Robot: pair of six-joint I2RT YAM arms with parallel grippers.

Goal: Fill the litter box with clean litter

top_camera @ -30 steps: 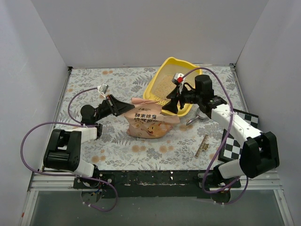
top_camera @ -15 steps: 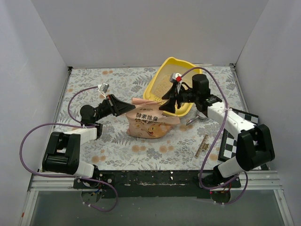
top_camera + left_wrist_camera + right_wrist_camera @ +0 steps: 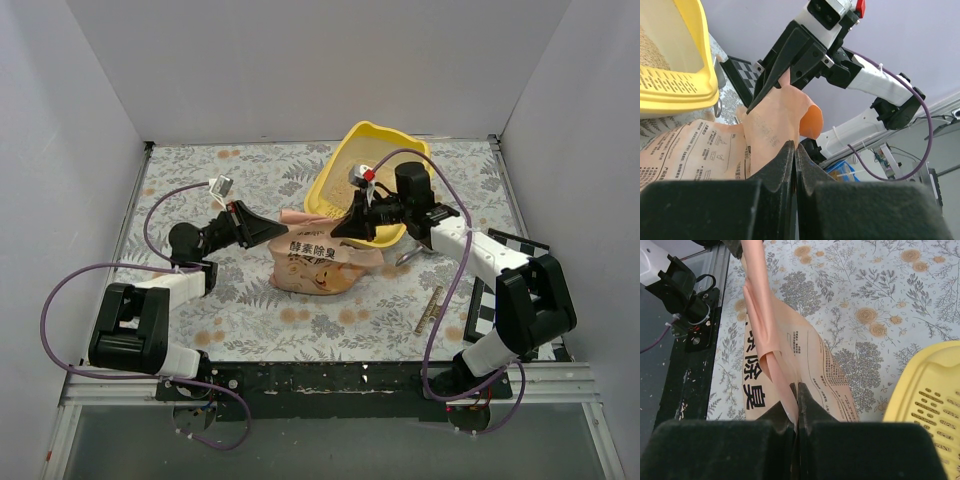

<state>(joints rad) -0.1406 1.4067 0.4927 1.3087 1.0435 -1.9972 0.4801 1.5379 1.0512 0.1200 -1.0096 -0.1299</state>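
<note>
The yellow litter box stands at the back, right of centre, with pale clean litter inside, also visible in the left wrist view as litter behind the slotted lip of the litter box. A peach-pink bag lies in front of it. My left gripper is shut on the bag's left top flap. My right gripper is shut on the bag's right top edge, next to the box lip.
A grey metal scoop lies right of the bag, under my right arm. A checkered board and a brown strip lie at the front right. White walls enclose the floral table.
My right arm has swung left from the litter box toward the bag, and its gripper has gone from open to shut on the bag's top edge. The left arm has not moved.
</note>
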